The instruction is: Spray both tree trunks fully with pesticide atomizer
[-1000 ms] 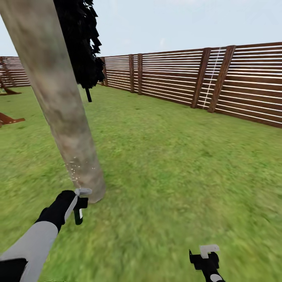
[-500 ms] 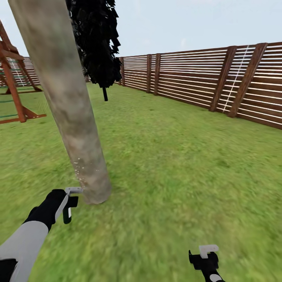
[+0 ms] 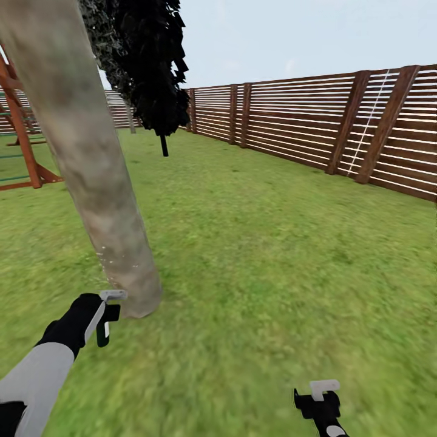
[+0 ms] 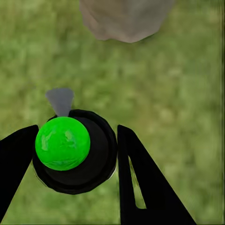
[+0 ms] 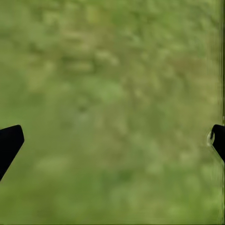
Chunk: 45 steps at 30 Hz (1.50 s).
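Left gripper [image 4: 75, 154]: we hold the pesticide atomizer [image 4: 77, 152] clamped between the fingers, green-topped in the wrist view, nozzle near the tree trunk [image 3: 91, 176] base | right gripper [image 3: 318, 397]: we keep it spread wide over the lawn [image 3: 273, 243], holding nothing | wooden fence [image 3: 315, 124] behind | no readable writing.

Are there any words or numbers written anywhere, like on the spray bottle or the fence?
No words, numbers or signs can be read anywhere.
The spray bottle in the left gripper shows a plain green top, no label.
The fence has bare slats.
The tree trunk is plain bark.
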Available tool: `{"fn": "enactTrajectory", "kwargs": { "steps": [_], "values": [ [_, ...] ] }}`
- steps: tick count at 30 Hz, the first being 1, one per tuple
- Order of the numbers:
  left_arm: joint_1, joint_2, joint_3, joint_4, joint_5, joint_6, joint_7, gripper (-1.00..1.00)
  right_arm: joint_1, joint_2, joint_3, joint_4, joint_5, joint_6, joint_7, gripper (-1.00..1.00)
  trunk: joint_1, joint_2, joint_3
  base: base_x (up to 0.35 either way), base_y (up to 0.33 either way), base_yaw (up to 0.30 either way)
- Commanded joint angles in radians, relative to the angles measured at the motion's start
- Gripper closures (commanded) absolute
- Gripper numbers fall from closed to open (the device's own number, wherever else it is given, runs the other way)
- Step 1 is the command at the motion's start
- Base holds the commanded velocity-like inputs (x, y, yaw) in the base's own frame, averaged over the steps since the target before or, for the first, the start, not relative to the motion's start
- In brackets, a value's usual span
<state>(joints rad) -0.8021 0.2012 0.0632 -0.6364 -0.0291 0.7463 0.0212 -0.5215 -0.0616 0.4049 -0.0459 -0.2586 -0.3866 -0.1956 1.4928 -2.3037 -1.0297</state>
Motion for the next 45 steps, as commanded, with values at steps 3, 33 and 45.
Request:
{"fn": "enactTrajectory", "kwargs": {
  "steps": [3,33,45],
  "values": [
    [0.000,0.000,0.006,-0.002,-0.003,0.005,0.000,1.00,0.000,0.000,0.009,-0.001,-0.008,-0.002,-0.002,-1.00,0.000,0.000,-0.001,0.098,-0.276,0.010],
    [-0.091,-0.094,-0.003,-0.169,-0.001,0.142,-0.006,1.00,0.000,0.000,0.009,0.000,-0.007,-0.002,-0.002,-1.00,0.000,0.000,-0.001,0.026,-0.042,0.220],
    [-0.090,-0.092,-0.003,-0.174,-0.003,0.142,-0.006,1.00,0.000,0.000,0.009,-0.001,-0.008,-0.002,0.000,-1.00,0.000,0.000,-0.001,0.191,-0.222,0.000]
  ]
}}
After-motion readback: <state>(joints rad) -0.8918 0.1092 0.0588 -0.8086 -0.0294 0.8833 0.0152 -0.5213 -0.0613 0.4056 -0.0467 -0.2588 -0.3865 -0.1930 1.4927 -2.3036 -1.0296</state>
